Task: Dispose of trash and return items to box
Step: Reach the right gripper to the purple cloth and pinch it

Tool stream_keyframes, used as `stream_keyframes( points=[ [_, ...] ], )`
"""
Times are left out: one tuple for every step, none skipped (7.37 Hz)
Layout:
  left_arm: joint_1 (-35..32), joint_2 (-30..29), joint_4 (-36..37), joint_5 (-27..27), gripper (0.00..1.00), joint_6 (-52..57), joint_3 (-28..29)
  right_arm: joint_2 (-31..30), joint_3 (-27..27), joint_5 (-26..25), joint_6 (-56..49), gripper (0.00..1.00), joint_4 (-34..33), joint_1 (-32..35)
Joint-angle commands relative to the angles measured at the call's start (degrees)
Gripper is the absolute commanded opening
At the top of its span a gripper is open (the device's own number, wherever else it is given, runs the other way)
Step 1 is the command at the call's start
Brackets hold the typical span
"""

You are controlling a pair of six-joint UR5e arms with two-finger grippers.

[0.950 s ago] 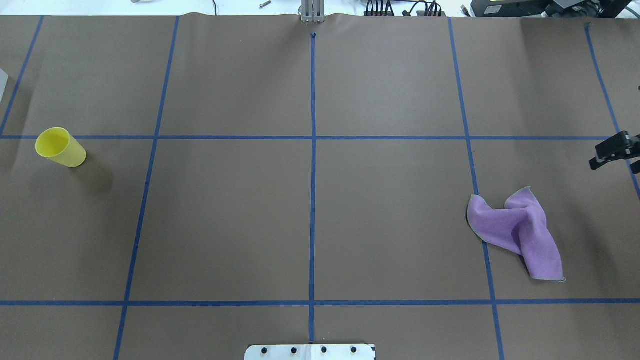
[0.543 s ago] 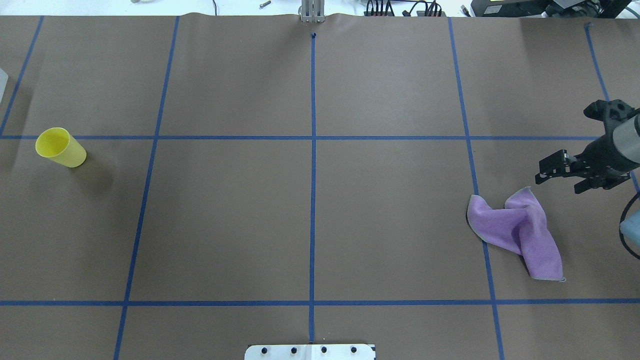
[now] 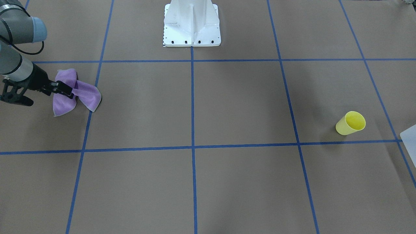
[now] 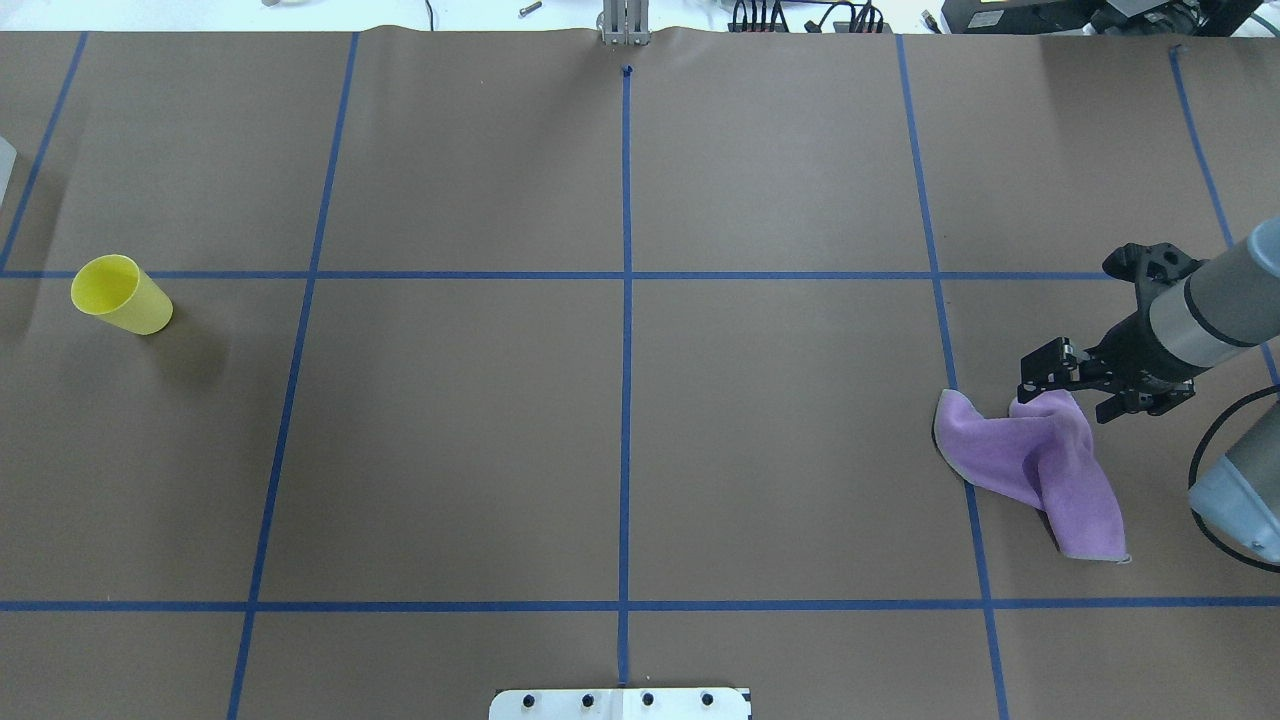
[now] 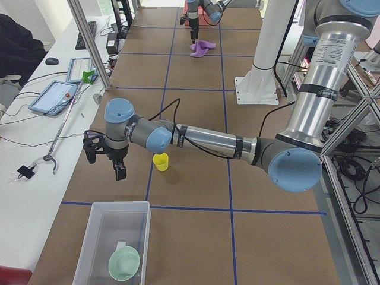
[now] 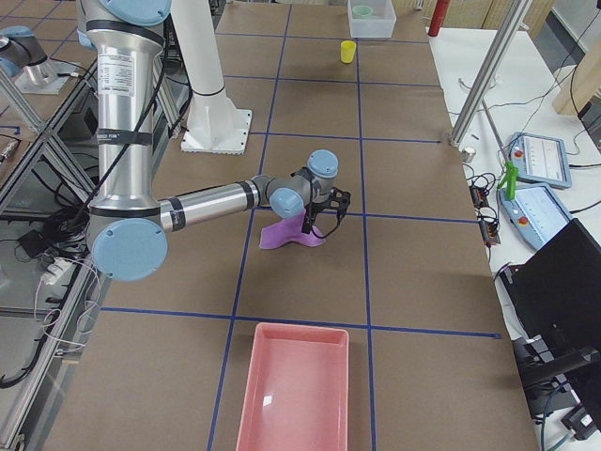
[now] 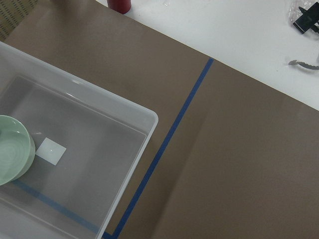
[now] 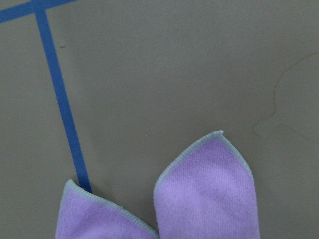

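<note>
My right pincer [image 4: 1068,396] hangs with its fingers apart over the far peak of the crumpled purple microfibre cloth [image 4: 1035,470], one finger on each side of that raised corner. I cannot tell whether either finger touches the fabric. The cloth lies on the robot's right side of the table, draped across one of the blue tape lines [image 4: 626,400]; the right wrist camera shows only its two upper lobes against bare paper.

The left pincer [image 5: 105,165] shows only in the side view from the left end, hovering near the small yellow plastic cup [image 4: 120,295], with its fingers apart. Just beyond it sits the clear plastic box [image 5: 119,205] with a pale green bowl [image 5: 124,263] inside.

The surface is brown paper [image 4: 780,430] gridded in blue. A shallow pink tray [image 6: 246,395] rests at the right end, and desks with tablets and cables line the operators' side.
</note>
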Motion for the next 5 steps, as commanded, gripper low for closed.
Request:
stream_keyframes(
  points=[
    [0.51,0.06,0.02,0.08,0.98,0.01,-0.11,-0.03,-0.32,-0.35,0.33,0.73,0.03,-1.94],
    [1.3,0.06,0.02,-0.01,0.98,-0.07,-0.02,0.06,-0.32,-0.35,-0.01,0.09,0.03,-1.94],
    [2.52,0.06,0.02,0.08,0.98,-0.16,0.07,0.06,0.29,-0.35,-0.45,0.0,0.03,-1.94],
    [4.19,0.15,0.02,0.16,0.97,-0.07,-0.02,-0.03,0.82,-0.35,-0.2,0.0,0.03,-1.33],
    [5.51,0.32,-0.15,-0.18,0.98,-0.07,-0.11,-0.81,2.47,0.17,-0.11,0.0,-0.06,0.94]
  ],
)
